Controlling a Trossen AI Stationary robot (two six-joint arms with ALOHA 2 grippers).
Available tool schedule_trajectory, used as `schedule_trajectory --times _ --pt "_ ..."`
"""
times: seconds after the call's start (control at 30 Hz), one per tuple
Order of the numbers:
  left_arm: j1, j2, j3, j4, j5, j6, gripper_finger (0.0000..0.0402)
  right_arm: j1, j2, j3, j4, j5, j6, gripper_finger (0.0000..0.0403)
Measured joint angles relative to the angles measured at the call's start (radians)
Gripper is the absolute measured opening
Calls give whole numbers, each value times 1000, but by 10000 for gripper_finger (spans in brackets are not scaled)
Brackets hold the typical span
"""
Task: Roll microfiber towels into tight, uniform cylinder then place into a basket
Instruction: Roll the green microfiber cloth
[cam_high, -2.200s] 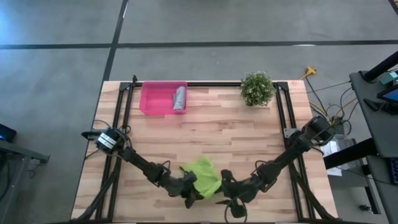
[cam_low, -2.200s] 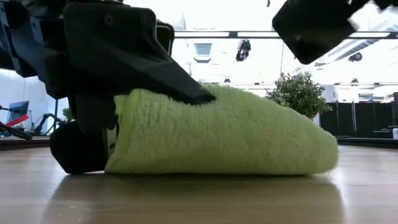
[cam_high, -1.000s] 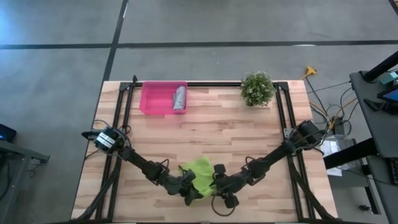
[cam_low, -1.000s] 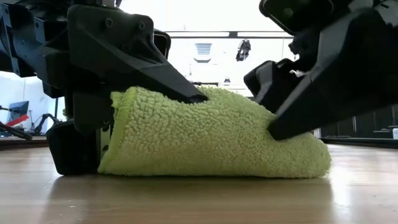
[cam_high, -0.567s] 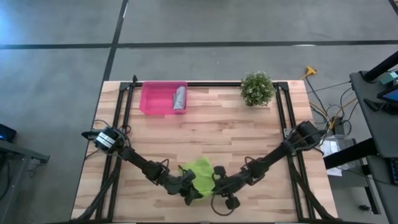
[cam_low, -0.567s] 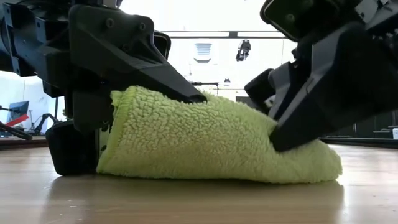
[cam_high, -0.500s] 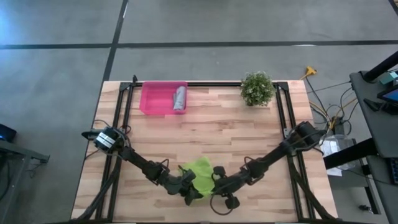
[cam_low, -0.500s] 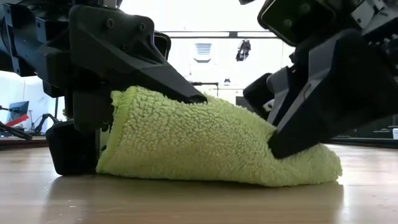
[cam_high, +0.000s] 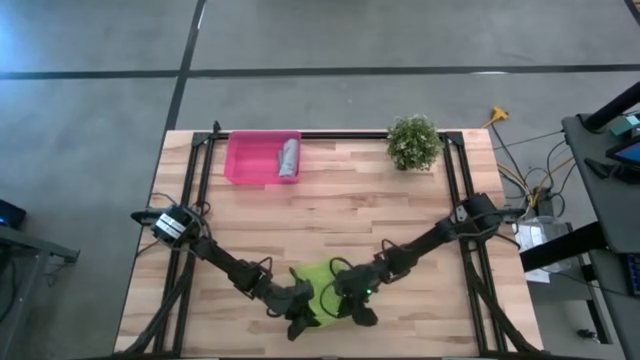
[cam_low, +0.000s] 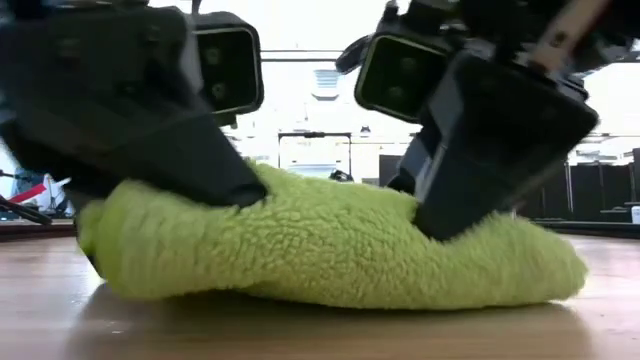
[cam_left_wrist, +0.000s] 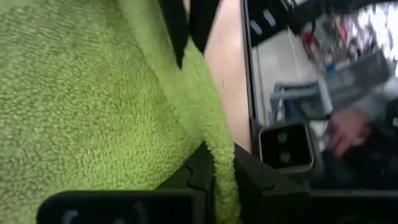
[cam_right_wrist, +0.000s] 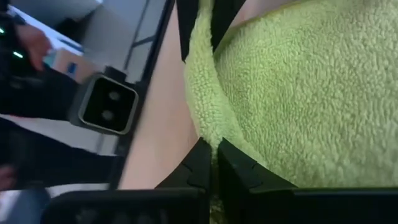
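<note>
Two grippers pinch the green towel (cam_high: 322, 298) at the table's (cam_high: 350, 205) near edge: the left gripper (cam_high: 304, 312) clamped on one end, the right gripper (cam_high: 350, 303) on the other. Its fuzzy, looped pile lies as a squashed, lumpy roll on pale wood planks. A grey towel (cam_high: 289, 158), rolled, rests in the smooth pink basket (cam_high: 250, 157). No writing is readable.

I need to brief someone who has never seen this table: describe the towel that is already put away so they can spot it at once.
Start at the wooden table and go to its far left corner, where the pink basket sits, well left of the small potted plant. Inside, against the basket's right wall, lies the grey towel. Unlike the lime green towel at the near edge, it is grey and rolled into a cylinder.
</note>
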Motion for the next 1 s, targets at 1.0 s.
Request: schedule_trajectory --times 1.0 --pt "-49 -402 28 -512 -65 401 27 -18 81 137 -186 -29 112 9"
